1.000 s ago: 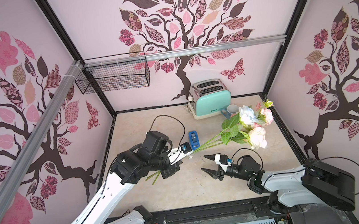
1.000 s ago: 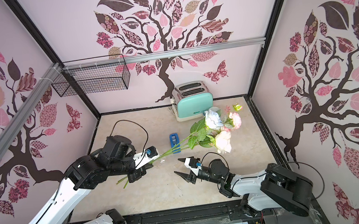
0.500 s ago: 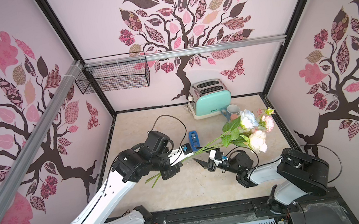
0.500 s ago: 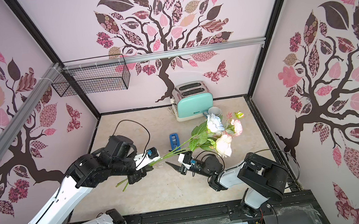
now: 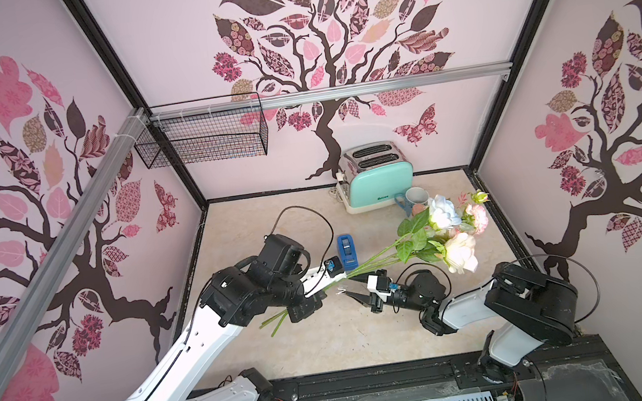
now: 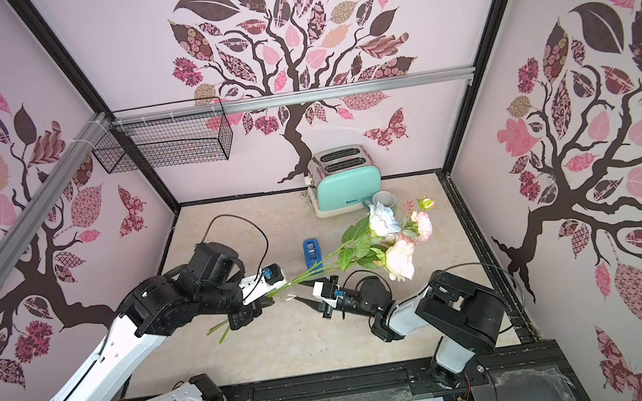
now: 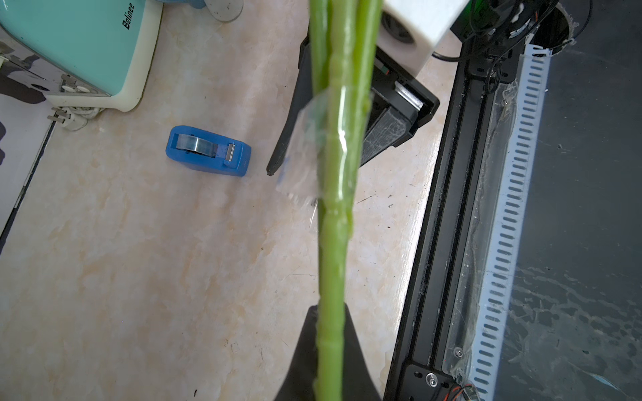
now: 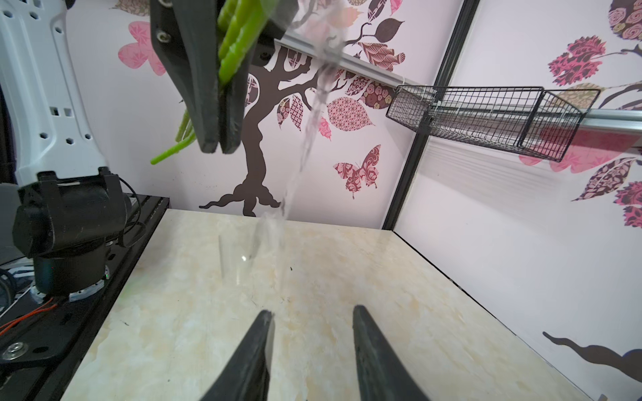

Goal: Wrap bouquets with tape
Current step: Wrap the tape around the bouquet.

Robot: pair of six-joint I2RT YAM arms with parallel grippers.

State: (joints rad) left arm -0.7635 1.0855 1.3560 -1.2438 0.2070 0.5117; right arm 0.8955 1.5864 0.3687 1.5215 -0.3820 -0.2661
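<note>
My left gripper [image 5: 319,290] [image 7: 330,309] is shut on the green stems of the bouquet [image 5: 446,232] [image 6: 388,239] and holds it slanted above the table, blooms to the right. A clear strip of tape [image 7: 302,149] [image 8: 312,114] clings to the stems [image 7: 338,139] and hangs loose. The blue tape dispenser [image 5: 346,250] [image 6: 312,252] [image 7: 208,151] stands on the table behind the stems. My right gripper [image 5: 349,291] [image 6: 302,300] [image 8: 311,310] is open and empty, its tips just under the stems close to the left gripper [image 8: 219,151].
A mint toaster [image 5: 377,180] and a mug [image 5: 414,197] stand at the back right, close to the blooms. A wire basket [image 5: 203,137] hangs on the back-left rail. The black base rail [image 5: 374,378] runs along the table's front edge.
My right gripper has moved left and away from the front edge, up to the stems, and its jaws have narrowed. The left arm still holds the bouquet, barely shifted.
</note>
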